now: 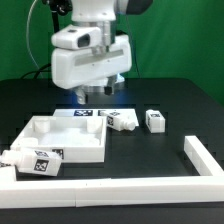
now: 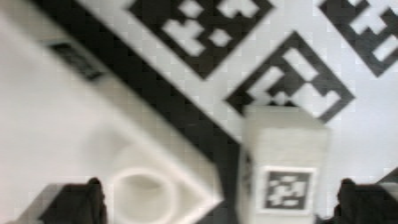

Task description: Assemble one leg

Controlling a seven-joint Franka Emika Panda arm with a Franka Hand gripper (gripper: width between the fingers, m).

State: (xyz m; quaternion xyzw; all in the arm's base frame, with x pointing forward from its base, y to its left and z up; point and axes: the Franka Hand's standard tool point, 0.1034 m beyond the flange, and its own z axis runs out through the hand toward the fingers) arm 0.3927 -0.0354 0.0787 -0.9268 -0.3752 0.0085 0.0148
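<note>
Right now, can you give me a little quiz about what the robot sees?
1. True or false: the gripper is shut.
2. What colour is the tabletop? A black, B red, C green.
3. Fill the gap: in the wrist view, the leg wears a black-and-white ____.

Key: 1 false, the fingers stand wide apart. 2 A. 3 tag.
</note>
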